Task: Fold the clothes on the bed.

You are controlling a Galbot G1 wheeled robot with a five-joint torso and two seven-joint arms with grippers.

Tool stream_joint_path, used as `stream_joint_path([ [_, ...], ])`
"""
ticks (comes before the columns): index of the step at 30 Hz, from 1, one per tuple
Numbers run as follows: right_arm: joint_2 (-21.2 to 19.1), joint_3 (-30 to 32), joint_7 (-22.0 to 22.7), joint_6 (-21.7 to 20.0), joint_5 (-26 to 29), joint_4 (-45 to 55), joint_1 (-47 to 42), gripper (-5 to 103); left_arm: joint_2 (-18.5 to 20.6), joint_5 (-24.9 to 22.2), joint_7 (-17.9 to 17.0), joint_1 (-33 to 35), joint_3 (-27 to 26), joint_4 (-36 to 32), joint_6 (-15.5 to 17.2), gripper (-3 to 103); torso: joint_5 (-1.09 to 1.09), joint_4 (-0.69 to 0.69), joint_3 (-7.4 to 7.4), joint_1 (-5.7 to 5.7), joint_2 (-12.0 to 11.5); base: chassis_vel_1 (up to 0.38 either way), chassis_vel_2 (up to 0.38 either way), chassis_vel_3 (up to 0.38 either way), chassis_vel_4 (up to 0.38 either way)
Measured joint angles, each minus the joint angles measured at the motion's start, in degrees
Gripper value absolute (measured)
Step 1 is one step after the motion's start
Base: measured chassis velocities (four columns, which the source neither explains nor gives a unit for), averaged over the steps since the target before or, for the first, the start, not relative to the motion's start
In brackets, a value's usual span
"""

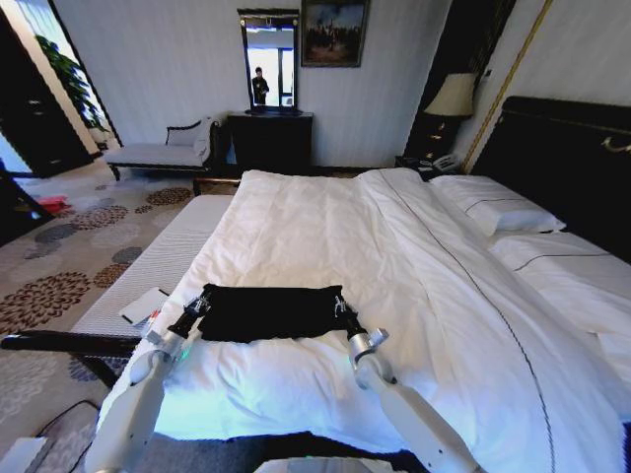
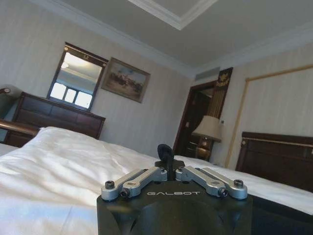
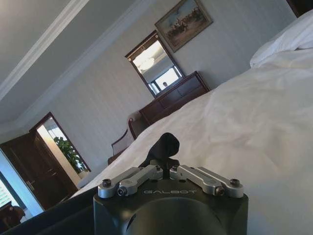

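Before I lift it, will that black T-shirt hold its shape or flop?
Probably flop: the T-shirt lies flat and follows the duvet under it, so it looks like thin cloth. Likely light. With the left gripper and right gripper at its two ends, the middle would probably sag.

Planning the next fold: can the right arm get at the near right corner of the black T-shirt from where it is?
Probably yes. The right gripper already sits at the far right corner of the black T-shirt, which lies flat on the white duvet with nothing over it.
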Motion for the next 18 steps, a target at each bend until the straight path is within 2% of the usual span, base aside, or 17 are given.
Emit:
stream_joint_path([
  [7,0.14,-0.23,0.16,0.19,-1.64,0.00,-1.13,-1,-0.08,2.98,0.37,1.09,-0.55,-0.11,-1.01,2,0.00,0.01,0.00,0.00,0.00,0.000,0.000,0.000,0.000],
  [9,0.17,0.06,0.28,0.56,-2.48,0.54,-2.01,9,-0.14,3.71,-1.15,1.46,-0.53,-0.89,-1.55,-1,0.00,0.00,0.00,0.00,-0.01,0.000,0.000,0.000,0.000],
  [10,-0.10,0.29,0.37,0.71,-2.83,1.62,-2.79,14,-0.15,3.78,-1.85,1.94,-0.67,-2.03,-1.86,4,-0.01,-0.01,0.01,0.00,-0.01,0.000,0.000,0.000,0.000],
  [12,-0.13,0.31,0.38,0.72,-2.86,1.73,-2.87,14,-0.14,3.78,-2.04,2.12,-0.77,-2.47,-1.96,4,-0.01,-0.01,0.00,0.00,-0.01,0.000,0.000,0.000,0.000],
  [14,-2.56,1.21,1.58,0.88,-3.53,7.06,-5.70,25,0.21,3.84,-2.60,4.69,-3.36,-8.72,-3.12,15,-0.01,-0.01,0.01,0.00,-0.01,0.000,0.000,0.000,0.000],
  [15,-2.56,1.21,1.58,0.88,-3.53,7.06,-5.70,25,0.21,3.84,-2.60,4.69,-3.36,-8.72,-3.12,15,-0.01,-0.01,0.01,0.00,-0.01,0.000,0.000,0.000,0.000],
  [18,-7.02,2.87,3.42,1.11,-4.28,14.86,-9.48,41,1.24,2.88,-2.50,9.11,-8.00,-17.87,-3.66,31,0.02,0.00,0.00,-0.01,0.00,0.000,0.000,0.000,0.000],
])
